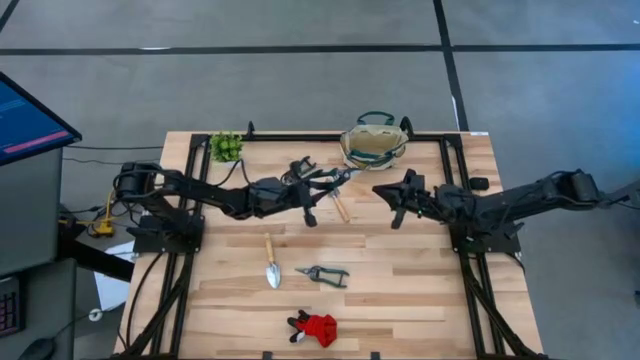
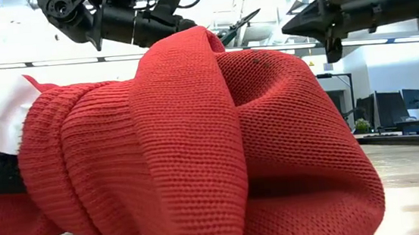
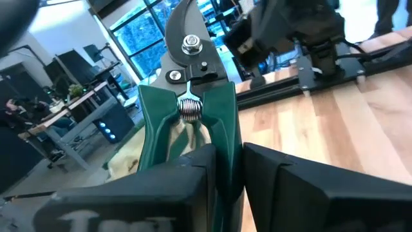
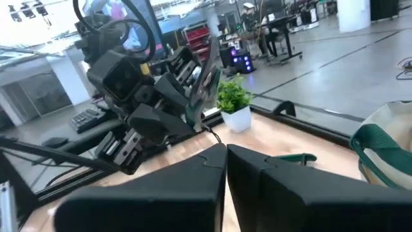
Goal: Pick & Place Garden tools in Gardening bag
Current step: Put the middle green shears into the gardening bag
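The left gripper [image 1: 312, 190], just left of centre in the high view, is clamped on a pair of green-handled pruners [image 3: 190, 122], whose blades point toward the gardening bag [image 1: 374, 143] at upper centre; the bag stands near but apart from them. To do this carry well, the arm likely needs to bring the pruners above the bag's open mouth, blades down, and release only once they are clear of the dark green rim. The right gripper [image 1: 397, 197], right of centre below the bag, has its fingers pressed together on nothing. A wooden-handled tool [image 1: 339, 206] lies just under the left gripper; a trowel [image 1: 271, 262], small shears [image 1: 323, 272] and a red-and-black bundle [image 1: 316, 327] lie lower centre. The surface is a pale wooden table [image 1: 420, 290] with a potted plant [image 1: 226, 147] at upper left; beyond are desks and monitors.
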